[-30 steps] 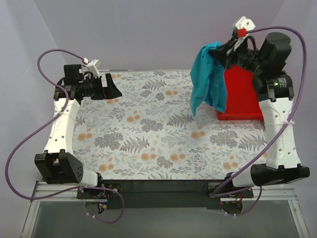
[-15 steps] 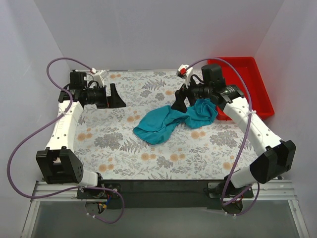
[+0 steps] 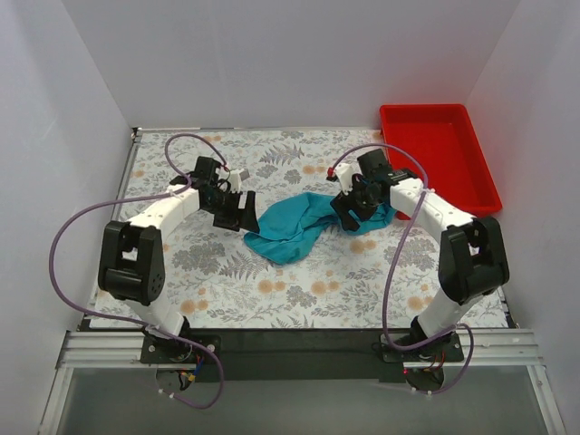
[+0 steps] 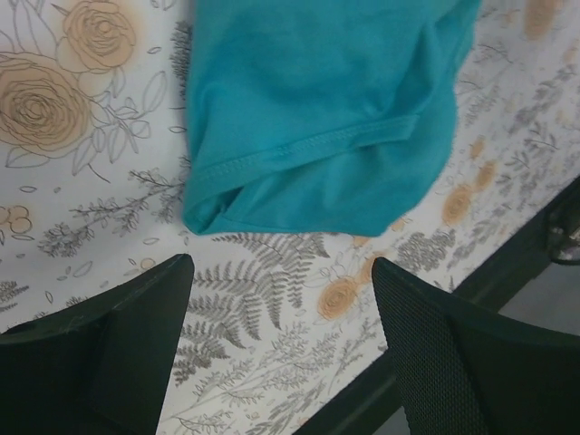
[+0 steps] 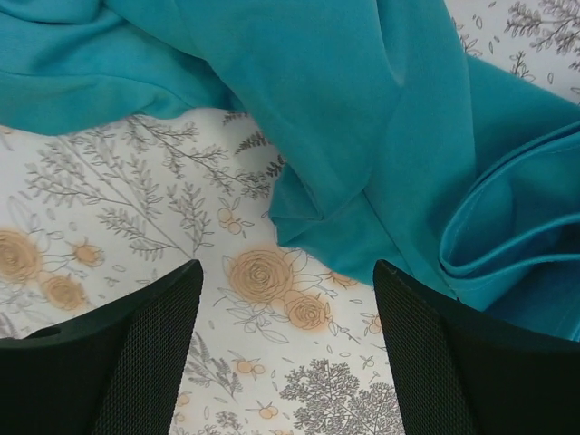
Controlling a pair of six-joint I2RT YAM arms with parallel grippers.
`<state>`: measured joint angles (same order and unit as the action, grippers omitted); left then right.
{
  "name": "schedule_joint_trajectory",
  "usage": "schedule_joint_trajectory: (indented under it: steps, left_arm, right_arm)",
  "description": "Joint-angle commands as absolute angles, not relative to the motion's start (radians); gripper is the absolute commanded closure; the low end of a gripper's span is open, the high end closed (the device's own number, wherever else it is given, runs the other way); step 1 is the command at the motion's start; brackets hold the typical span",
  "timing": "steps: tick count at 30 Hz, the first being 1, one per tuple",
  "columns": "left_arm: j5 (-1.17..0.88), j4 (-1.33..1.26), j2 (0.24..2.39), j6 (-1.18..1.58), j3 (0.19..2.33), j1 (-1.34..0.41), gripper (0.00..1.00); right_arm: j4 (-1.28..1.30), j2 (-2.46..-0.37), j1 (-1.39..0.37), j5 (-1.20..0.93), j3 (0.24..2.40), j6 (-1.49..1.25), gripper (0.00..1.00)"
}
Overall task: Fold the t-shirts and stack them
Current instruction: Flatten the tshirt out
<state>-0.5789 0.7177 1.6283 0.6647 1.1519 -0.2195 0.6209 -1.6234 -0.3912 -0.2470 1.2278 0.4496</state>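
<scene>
- The teal-blue t-shirt (image 3: 299, 228) lies crumpled in a loose heap on the table (image 3: 272, 285), around the middle and a little to the right, not spread out and not folded
- Its left part is a flatter lobe reaching toward the near left; its right part is bunched in thicker folds
- In the left wrist view the t-shirt (image 4: 308, 109) shows a stitched hem running across it, with a rolled edge lying on the floral cloth (image 4: 82, 118)
- In the right wrist view the t-shirt (image 5: 408, 127) is piled in overlapping folds, thickest on the right side
- The left gripper (image 3: 243, 216) sits low just beside the shirt's left edge, fingers spread wide and holding nothing; from its own camera the left gripper (image 4: 281, 267) has only floral cloth between its tips
- The right gripper (image 3: 349, 210) is at the shirt's bunched right end, fingers also wide apart and gripping nothing; the right gripper (image 5: 287, 267) has fabric just beyond its tips
- The red tray (image 3: 435, 159) stands at the far right corner, near the shirt
</scene>
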Motion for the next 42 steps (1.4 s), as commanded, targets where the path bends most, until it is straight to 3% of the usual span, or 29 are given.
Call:
schedule_joint_trajectory:
  steps: [1, 6, 9, 11, 12, 15, 25, 35, 42]
  left_arm:
    - [-0.454, 0.629, 1.676, 0.686, 1.184, -0.235, 0.22]
    - [-0.336, 0.600, 1.791, 0.684, 1.221, -0.278, 0.28]
    - [-0.336, 0.594, 1.841, 0.690, 1.242, -0.279, 0.40]
    - [-0.353, 0.592, 1.877, 0.692, 1.247, -0.281, 0.46]
    - [-0.373, 0.591, 1.887, 0.690, 1.244, -0.281, 0.54]
    - [-0.358, 0.583, 1.899, 0.690, 1.235, -0.272, 1.00]
    - [-0.330, 0.741, 1.908, 0.540, 1.485, -0.032, 1.00]
    - [-0.310, 0.818, 1.961, 0.511, 1.632, -0.002, 1.00]
    - [-0.405, 0.837, 1.723, 0.448, 1.551, -0.003, 1.00]
  right_arm:
    - [0.557, -1.692, -0.391, -0.169, 1.213, 0.465, 0.20]
    - [0.493, -1.790, -0.391, -0.140, 1.184, 0.462, 0.28]
    - [0.492, -1.830, -0.393, -0.198, 1.198, 0.433, 0.51]
    - [0.492, -1.838, -0.413, -0.258, 1.213, 0.419, 0.59]
    - [0.492, -1.838, -0.422, -0.276, 1.218, 0.416, 0.71]
    - [0.508, -1.827, -0.465, -0.374, 1.244, 0.405, 0.98]
    - [0.646, -1.648, -0.474, -0.710, 1.308, 0.426, 0.99]
    - [0.862, -1.842, -0.370, -0.549, 1.587, 0.540, 0.99]
    - [0.957, -1.708, -0.359, -0.583, 1.585, 0.612, 0.99]
